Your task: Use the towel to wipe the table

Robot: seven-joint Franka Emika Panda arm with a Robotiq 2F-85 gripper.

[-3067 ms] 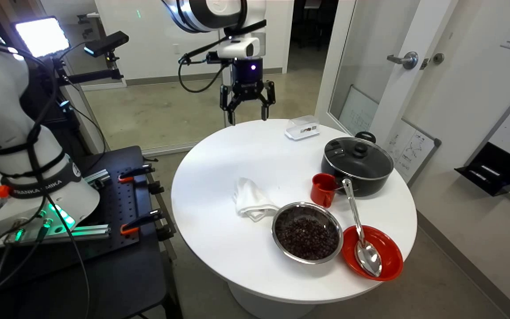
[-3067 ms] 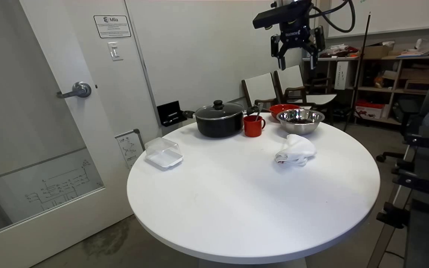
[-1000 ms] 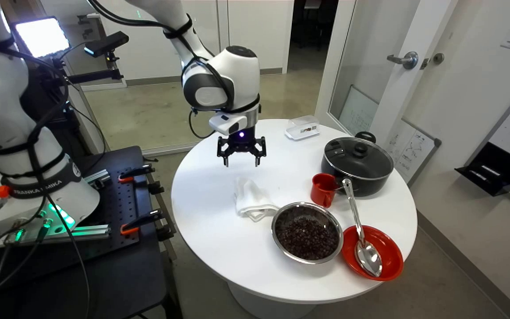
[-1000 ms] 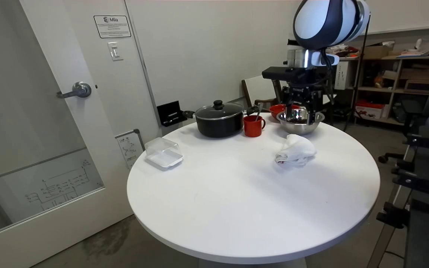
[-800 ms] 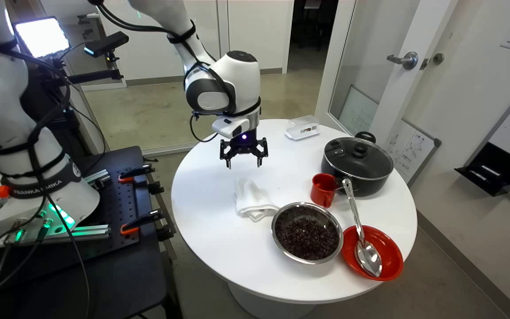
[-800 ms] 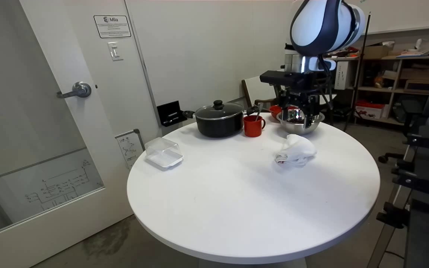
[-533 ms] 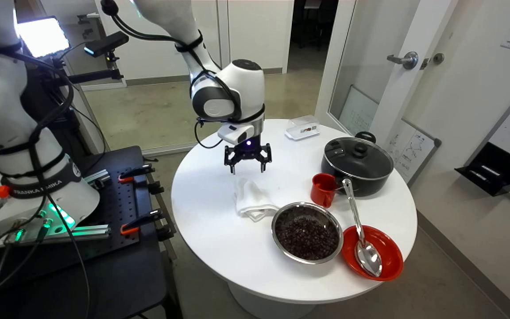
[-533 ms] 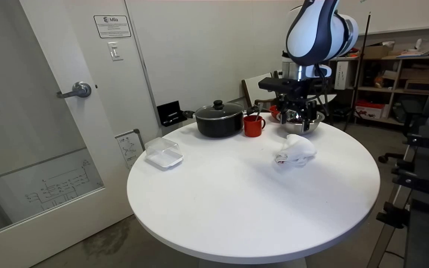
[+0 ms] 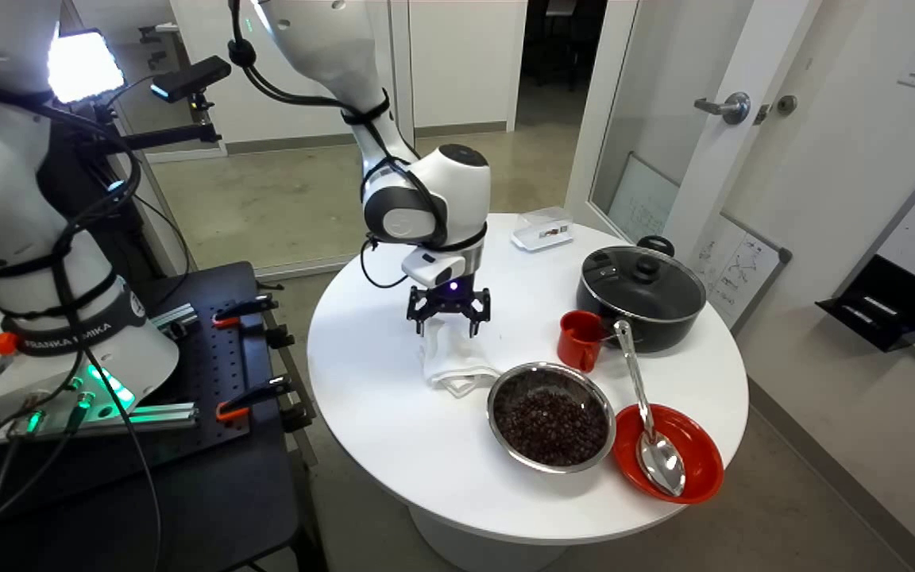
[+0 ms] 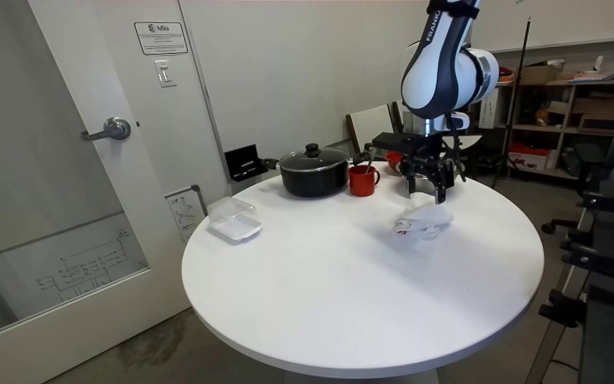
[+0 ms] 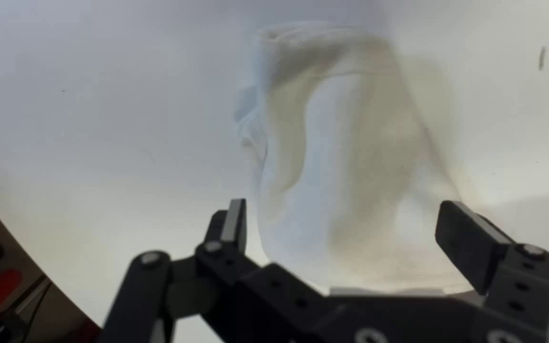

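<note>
A white folded towel lies bunched on the round white table [image 9: 370, 413]. The towel [image 9: 457, 364] shows in both exterior views [image 10: 423, 220] and fills the middle of the wrist view [image 11: 331, 157]. My gripper [image 9: 446, 330] is open and empty, pointing down over the towel's edge away from the metal bowl. In an exterior view the gripper [image 10: 425, 195] hangs at the towel's upper edge, in front of the bowl. In the wrist view the fingers [image 11: 343, 202] stand wide apart, one on each side of the towel. I cannot tell whether the fingertips touch it.
A metal bowl [image 9: 546, 376] of dark beans stands beside the towel. Near it are a red mug [image 9: 577, 343], a black lidded pot [image 9: 637, 306] and a red dish [image 9: 702, 457] with a metal spoon [image 9: 662, 465]. A clear plastic container [image 9: 543, 233] sits by the table's edge.
The arm has come almost straight down, carrying the open gripper from high above to the towel. The towel and the other objects have not moved.
</note>
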